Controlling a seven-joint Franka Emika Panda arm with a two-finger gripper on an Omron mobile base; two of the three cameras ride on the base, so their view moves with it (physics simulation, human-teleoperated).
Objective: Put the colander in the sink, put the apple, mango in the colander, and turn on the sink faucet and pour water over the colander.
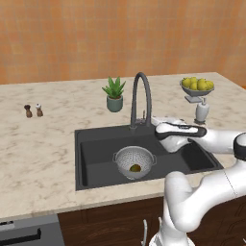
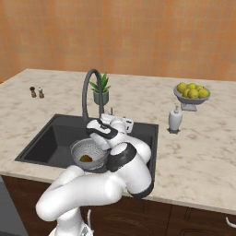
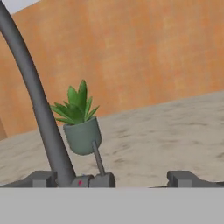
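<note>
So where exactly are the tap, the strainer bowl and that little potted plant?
sink faucet [image 1: 142, 91]: left base view, on the arched spout.
colander [image 1: 126, 158]: left base view, on the perforated inner wall.
potted plant [image 3: 81, 136]: hand view, on the grey-green pot.

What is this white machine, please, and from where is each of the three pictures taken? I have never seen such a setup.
It is a white robot arm in a computer-rendered kitchen. Two pictures come from cameras behind the arm, one to its left and one to its right. The third comes from a camera on the hand itself, looking along the pincer, which is open and holds nothing.

In the sink stands the colander with a fruit inside, probably the mango. The hand camera faces the sink faucet and its small lever.

On the counter stand a potted plant, a fruit bowl, a soap dispenser and two small shakers.
</note>
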